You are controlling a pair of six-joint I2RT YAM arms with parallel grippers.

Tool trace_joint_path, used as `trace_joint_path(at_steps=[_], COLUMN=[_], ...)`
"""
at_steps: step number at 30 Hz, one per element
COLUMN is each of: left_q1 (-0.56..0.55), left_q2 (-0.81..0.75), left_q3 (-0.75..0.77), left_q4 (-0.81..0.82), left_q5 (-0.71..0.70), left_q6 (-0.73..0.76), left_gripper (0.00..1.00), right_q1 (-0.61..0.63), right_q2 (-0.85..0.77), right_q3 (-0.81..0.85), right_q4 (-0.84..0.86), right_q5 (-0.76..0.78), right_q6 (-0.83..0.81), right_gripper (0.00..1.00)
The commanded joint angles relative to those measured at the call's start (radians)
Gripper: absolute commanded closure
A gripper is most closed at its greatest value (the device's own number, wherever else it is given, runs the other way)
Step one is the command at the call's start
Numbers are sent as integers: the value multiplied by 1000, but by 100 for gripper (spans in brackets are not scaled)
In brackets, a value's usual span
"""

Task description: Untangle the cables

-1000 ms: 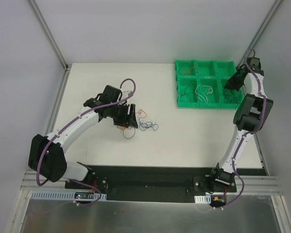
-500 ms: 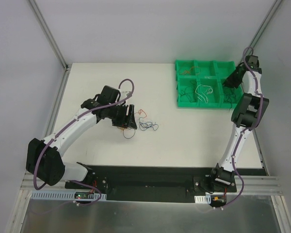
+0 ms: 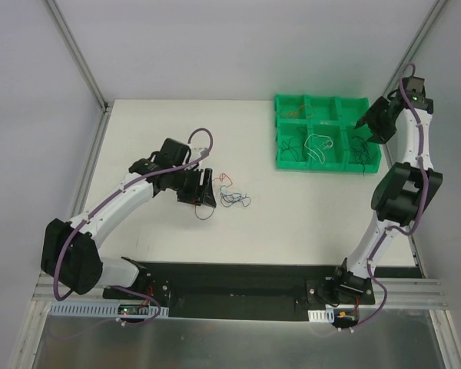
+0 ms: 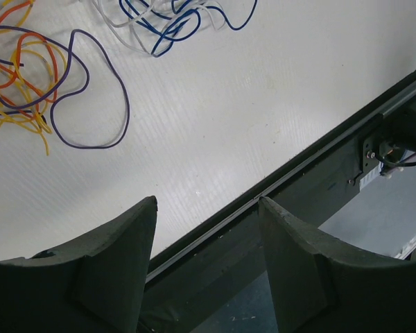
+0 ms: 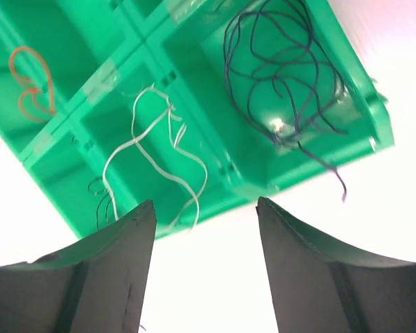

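A loose knot of cables (image 3: pixel 230 197) in red, orange, blue and purple lies on the white table, just right of my left gripper (image 3: pixel 210 191). In the left wrist view the orange and purple strands (image 4: pixel 35 69) and the blue and white strands (image 4: pixel 170 17) lie beyond my open left gripper (image 4: pixel 206 202), which holds nothing. My right gripper (image 3: pixel 366 124) hovers over the right end of the green tray (image 3: pixel 328 166). It stands open and empty (image 5: pixel 206 206) above a dark purple cable (image 5: pixel 277 69), a white cable (image 5: pixel 159 152) and an orange cable (image 5: pixel 29 83), each in its own compartment.
The green tray (image 5: pixel 236 166) has several compartments and sits at the table's back right. A black base strip (image 3: pixel 238 280) runs along the near edge, seen also past the left fingers as a dark rail (image 4: pixel 319 159). Grey walls close in both sides.
My right gripper has opened and pulled up and to the right, away from the tray's right compartment, where the dark cable now lies. The left arm has barely moved.
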Motion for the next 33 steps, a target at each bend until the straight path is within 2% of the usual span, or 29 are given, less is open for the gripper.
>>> trace_joint_path(at_steps=[1, 6, 8, 12, 17, 21, 25, 33], left_q1=[4, 5, 5, 10, 41, 73, 74, 68], left_q2=[24, 39, 47, 90, 156, 194, 275, 392], left_q3=[50, 60, 57, 53, 64, 65, 116, 185], left_q4=[17, 16, 17, 19, 32, 68, 68, 48], left_q5=[0, 19, 30, 52, 75, 131, 159, 132], left_q6=[58, 79, 84, 79, 32, -40, -80, -142], left_gripper=[41, 40, 40, 38, 38, 39, 29, 30], right_q1=[-9, -42, -8, 196, 513, 688, 811, 896], right_q2=[-189, -280, -318, -465, -625, -575, -493, -337], right_q3=[-142, -356, -416, -564, -839, -956, -994, -936], right_q4=[-39, -2, -7, 34, 260, 435, 564, 624], right_q5=[39, 53, 53, 66, 11, -104, -122, -99], right_q6=[-52, -74, -115, -210, -150, 36, 98, 167], right_gripper=[37, 40, 44, 42, 38, 38, 38, 48])
